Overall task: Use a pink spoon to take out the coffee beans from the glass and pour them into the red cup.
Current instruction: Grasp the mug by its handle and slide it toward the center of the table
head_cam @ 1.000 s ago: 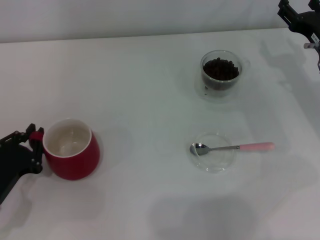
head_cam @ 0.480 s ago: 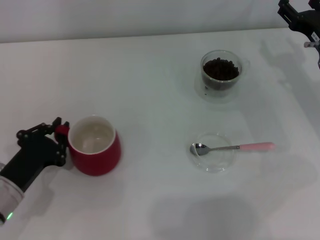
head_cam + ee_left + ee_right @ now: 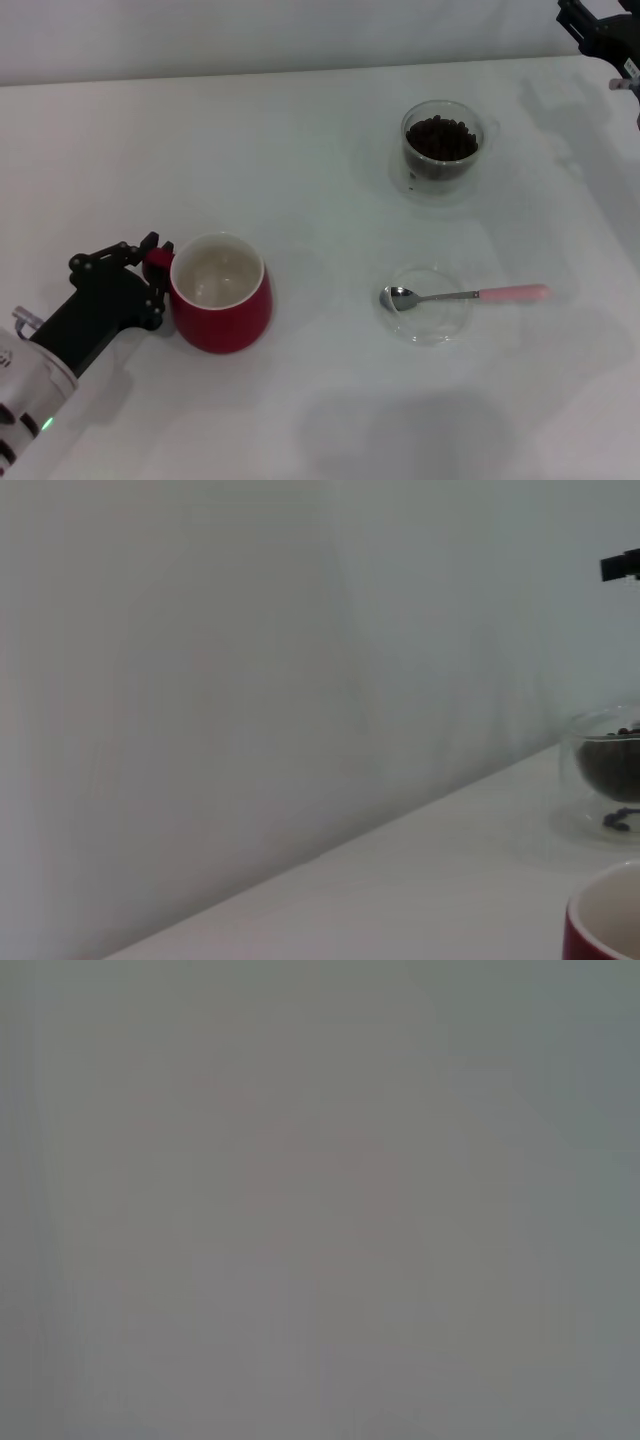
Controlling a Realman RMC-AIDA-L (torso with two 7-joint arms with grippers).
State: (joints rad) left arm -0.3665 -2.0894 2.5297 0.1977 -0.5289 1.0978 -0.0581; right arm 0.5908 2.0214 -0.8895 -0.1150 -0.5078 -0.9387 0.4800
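The red cup stands at the left front of the white table, its white inside empty. My left gripper is shut on the cup's red handle. The cup's rim also shows in the left wrist view. The glass with the coffee beans stands upright at the back right; it also shows in the left wrist view. The pink spoon lies with its metal bowl in a flat clear dish, its pink handle pointing right. My right gripper is parked at the far right corner.
The white table ends at a pale wall behind. The right wrist view shows only a blank grey surface.
My left gripper has dragged the red cup to the right across the table, toward the middle. The right arm, the glass and the spoon have not moved.
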